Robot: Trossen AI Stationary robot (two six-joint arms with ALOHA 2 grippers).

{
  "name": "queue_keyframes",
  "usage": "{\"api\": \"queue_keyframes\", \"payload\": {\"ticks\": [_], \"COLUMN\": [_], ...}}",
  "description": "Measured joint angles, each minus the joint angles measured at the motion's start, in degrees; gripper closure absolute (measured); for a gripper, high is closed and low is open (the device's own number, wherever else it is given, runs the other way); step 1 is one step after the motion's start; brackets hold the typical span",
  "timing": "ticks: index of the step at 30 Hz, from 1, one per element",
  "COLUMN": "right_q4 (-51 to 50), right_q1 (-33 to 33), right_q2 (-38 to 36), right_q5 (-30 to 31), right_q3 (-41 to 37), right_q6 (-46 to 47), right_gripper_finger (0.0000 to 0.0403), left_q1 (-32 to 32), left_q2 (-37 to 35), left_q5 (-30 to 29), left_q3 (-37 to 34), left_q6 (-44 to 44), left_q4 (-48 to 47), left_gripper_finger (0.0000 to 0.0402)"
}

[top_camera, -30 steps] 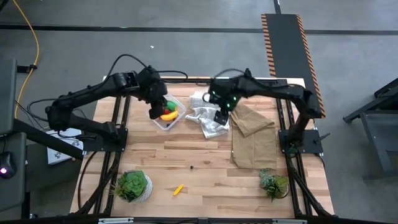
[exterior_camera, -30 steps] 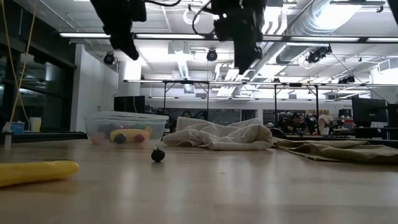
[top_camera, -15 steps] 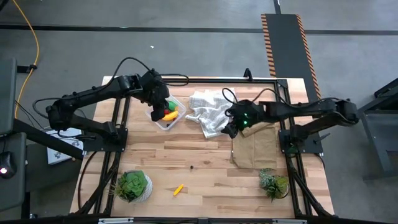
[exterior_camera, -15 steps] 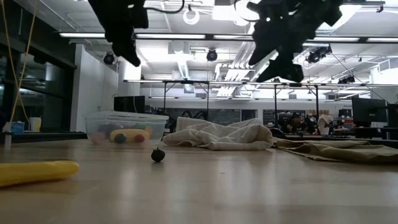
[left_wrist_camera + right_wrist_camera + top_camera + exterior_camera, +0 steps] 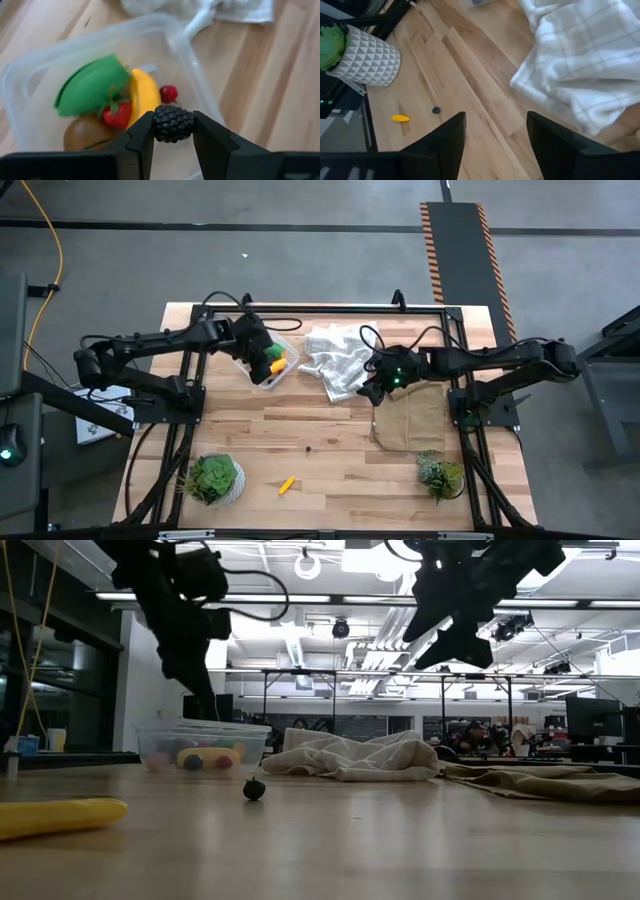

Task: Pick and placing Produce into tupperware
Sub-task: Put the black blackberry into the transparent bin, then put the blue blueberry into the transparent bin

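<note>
Currently, status by item, largest first:

Table [image 5: 330,435]: wooden top carried a white checked cloth [image 5: 335,360] and a brown cloth.

Right arm: it had swung off the cloth toward the brown one half a second earlier and since held there. Right gripper [image 5: 372,392] hung above the cloth edge, fingers spread with nothing between them.

Left arm: it had dropped over the last second from high above the container to just over it. Left gripper [image 5: 173,131] was clamped on a blackberry [image 5: 173,123].

Tupperware [image 5: 197,75]: clear tub at the table's back left, holding a green piece [image 5: 90,86], banana [image 5: 145,95], strawberry [image 5: 117,114], kiwi [image 5: 85,135] and red berry [image 5: 168,93].

Meaning: release of the blackberry into the tub appeared imminent.

Remaining produce: yellow piece [image 5: 287,484] and dark berry [image 5: 308,447] lay on the front boards, well apart from the tub.
</note>
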Motion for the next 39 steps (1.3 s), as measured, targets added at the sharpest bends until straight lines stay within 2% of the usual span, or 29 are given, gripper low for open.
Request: {"api": "queue_keyframes", "payload": {"ticks": [13, 18, 26, 31, 35, 39], "right_q4": [0.0, 0.0, 0.0, 0.9, 2.8, 9.2], "right_q1": [0.0, 0.0, 0.0, 0.0, -0.5, -2.8], "right_q2": [0.0, 0.0, 0.0, 0.0, 0.0, -0.4], "right_q5": [0.0, -0.1, -0.2, -0.6, -1.1, -4.4], "right_q3": [0.0, 0.0, 0.0, 0.0, 0.0, 0.0], "right_q6": [-1.9, -2.3, -2.5, -3.0, -4.8, -5.9], "right_gripper_finger": [0.0201, 0.0201, 0.0201, 0.0201, 0.0201, 0.0201], "left_q1": [-0.1, 0.0, 0.0, 0.0, -0.1, -0.1], "left_q2": [0.0, 0.0, 0.0, -1.2, -3.8, -9.2], "left_q5": [-2.4, -4.4, -4.3, 2.6, 5.0, 8.6], "left_q3": [-4.5, -4.5, -4.5, -4.4, -1.4, 0.8], "left_q6": [-3.4, -4.7, -5.3, -7.5, -9.0, -10.3], "left_q4": [4.0, 5.0, 5.5, 7.4, 6.9, 5.0], "left_gripper_finger": [0.0292, 0.0265, 0.0223, 0.0223, 0.0241, 0.0264]}}
